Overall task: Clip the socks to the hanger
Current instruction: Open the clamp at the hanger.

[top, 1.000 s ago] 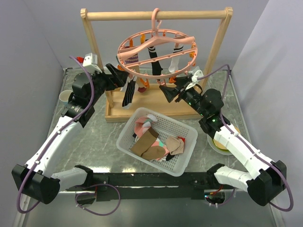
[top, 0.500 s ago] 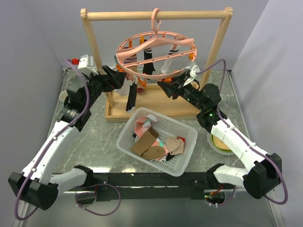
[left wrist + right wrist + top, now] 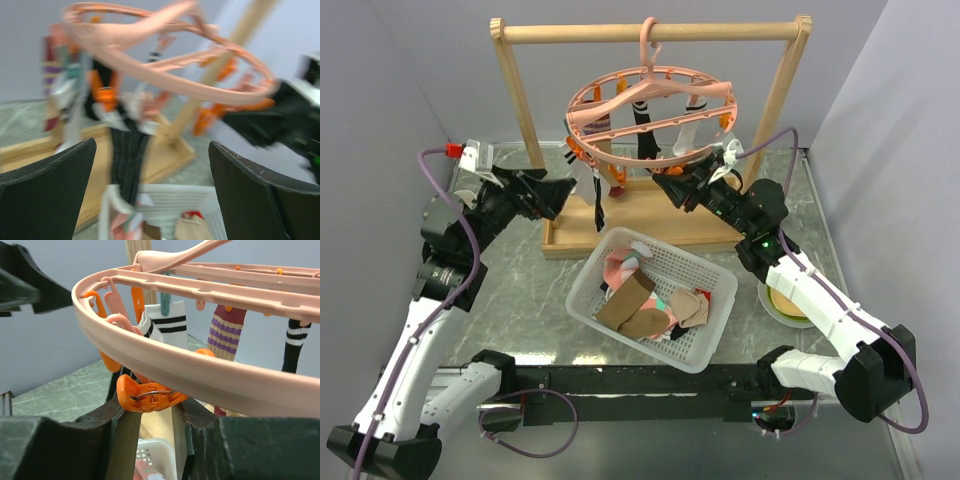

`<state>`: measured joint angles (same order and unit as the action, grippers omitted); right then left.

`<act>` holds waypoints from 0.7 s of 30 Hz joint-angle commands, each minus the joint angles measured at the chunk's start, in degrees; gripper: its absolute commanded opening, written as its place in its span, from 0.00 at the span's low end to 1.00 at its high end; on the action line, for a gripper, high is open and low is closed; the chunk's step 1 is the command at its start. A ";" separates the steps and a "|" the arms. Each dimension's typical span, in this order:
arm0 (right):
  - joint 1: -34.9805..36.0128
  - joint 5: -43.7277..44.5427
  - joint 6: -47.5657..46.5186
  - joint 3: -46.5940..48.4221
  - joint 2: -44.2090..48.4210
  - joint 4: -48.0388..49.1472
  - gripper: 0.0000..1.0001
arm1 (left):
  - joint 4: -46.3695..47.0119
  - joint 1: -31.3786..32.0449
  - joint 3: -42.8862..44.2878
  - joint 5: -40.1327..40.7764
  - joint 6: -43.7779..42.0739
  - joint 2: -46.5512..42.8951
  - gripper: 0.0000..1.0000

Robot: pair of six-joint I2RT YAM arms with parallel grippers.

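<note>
Right end effector (image 3: 668, 186) closed on an orange clip (image 3: 147, 394) that hangs under the near rim of the hanger (image 3: 210, 377), one finger against each end of the clip; left end effector (image 3: 565, 190) spread wide and holding nothing, pointing at the left side of the ring. Grey marbled surface (image 3: 520, 300) carrying a wooden rack (image 3: 650, 33) at the back and a white mesh basket (image 3: 710, 340) in front of it. The hanger is a round salmon-pink ring with spokes, hooked over the rack's top bar and slightly tilted. Hung socks (image 3: 167, 322) clipped beneath the ring: one white with black bands, one purple-striped (image 3: 225, 335), one black and white (image 3: 295, 347), and a long dark striped sock (image 3: 595, 195) at the left; loose socks (image 3: 638, 300), tan and pink, lying in the basket.
</note>
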<state>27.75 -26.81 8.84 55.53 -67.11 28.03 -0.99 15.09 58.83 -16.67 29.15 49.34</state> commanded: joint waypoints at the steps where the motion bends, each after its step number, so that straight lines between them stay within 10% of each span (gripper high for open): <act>1: 0.02 0.18 1.70 -1.56 2.07 3.87 0.19 | 7.66 -0.24 -0.12 -19.96 3.35 -1.53 0.99; 21: 7.23 9.49 1.00 4.32 -1.97 -3.60 0.14 | 9.87 20.15 12.10 -2.95 0.56 16.22 0.99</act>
<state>33.36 -20.01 9.56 56.21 -67.59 25.28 4.95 34.35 67.59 -24.80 31.05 65.63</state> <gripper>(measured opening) 0.343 0.994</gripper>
